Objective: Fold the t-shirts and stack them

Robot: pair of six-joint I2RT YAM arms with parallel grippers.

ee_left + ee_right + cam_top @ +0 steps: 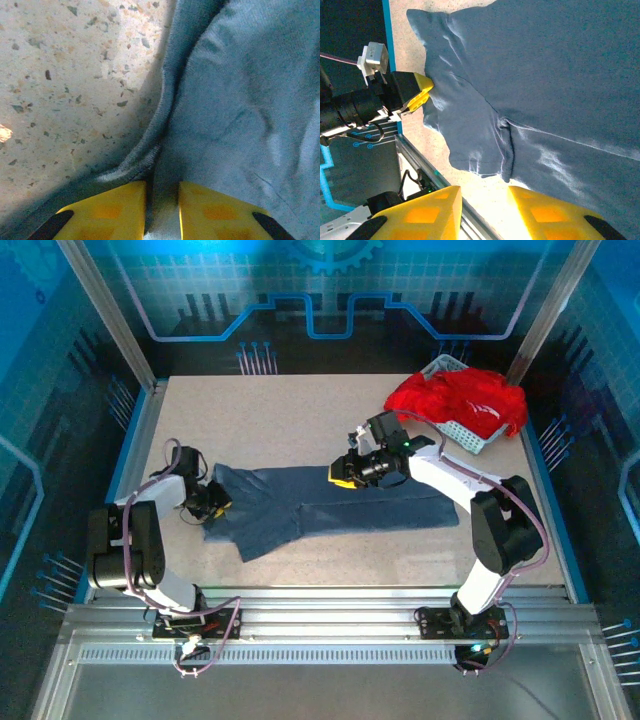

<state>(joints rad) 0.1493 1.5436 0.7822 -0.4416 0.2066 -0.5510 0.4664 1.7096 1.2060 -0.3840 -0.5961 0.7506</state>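
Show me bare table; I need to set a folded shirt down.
Bare table lies behind the blue shirt, left of the basket, and in front of it along the near edge. Crowded: far-right corner, basket and red shirts.

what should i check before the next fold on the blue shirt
1. Left gripper pinching the blue t-shirt: ok, a ridge of cloth sits between its fingers.
2. Right gripper ready to grab: ok, fingers apart with nothing between them.
3. Shirt lying flat: not ok, there are creases and a bunched sleeve near the left gripper.
4. Left grip catching every layer: cannot tell.
5. Red t-shirts out of the way: ok, heaped over the white basket at the far right corner.
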